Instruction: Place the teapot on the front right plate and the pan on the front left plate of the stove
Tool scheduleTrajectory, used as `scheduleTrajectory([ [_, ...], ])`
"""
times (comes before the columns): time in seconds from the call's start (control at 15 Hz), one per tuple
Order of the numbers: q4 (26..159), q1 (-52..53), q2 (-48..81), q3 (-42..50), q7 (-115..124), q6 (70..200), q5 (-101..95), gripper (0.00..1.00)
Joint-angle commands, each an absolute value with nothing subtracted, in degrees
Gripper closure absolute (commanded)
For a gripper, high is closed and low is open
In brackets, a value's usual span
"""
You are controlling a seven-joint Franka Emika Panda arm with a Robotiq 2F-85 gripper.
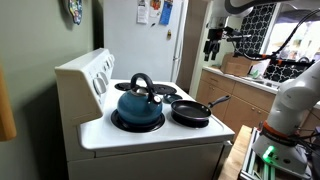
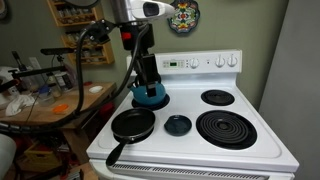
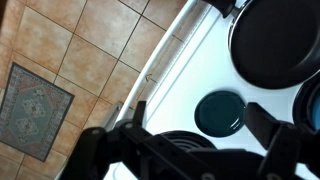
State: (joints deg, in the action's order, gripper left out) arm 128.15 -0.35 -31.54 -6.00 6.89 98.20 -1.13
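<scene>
On the white stove (image 2: 270, 150), the pan (image 2: 133, 124) sits at the near corner, picture left, its handle jutting past the front edge. A small blue dish (image 2: 178, 125) lies just beside it, and the teapot (image 2: 150, 97) stands behind on a coil (image 1: 138, 129). The gripper (image 1: 212, 50) hangs high, apart from both, opened wide and holding nothing. Lifted by its arched handle, the teapot could swing and tip, or clip the dish or pan handle if carried low.
</scene>
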Motion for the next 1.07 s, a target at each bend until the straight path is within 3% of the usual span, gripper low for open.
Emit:
scheduleTrajectory([
  [0.0,123.80,3.03,-26.96,-7.90,8.35,98.98,2.01,0.00],
  [0.4,111.30,10.04,-14.34,-15.66,13.83,99.85,11.24,0.00],
  [0.47,115.72,9.06,-19.57,-14.08,12.10,99.65,8.89,0.00],
  [1.0,114.27,9.46,-18.23,-13.87,12.53,99.69,8.91,0.00],
])
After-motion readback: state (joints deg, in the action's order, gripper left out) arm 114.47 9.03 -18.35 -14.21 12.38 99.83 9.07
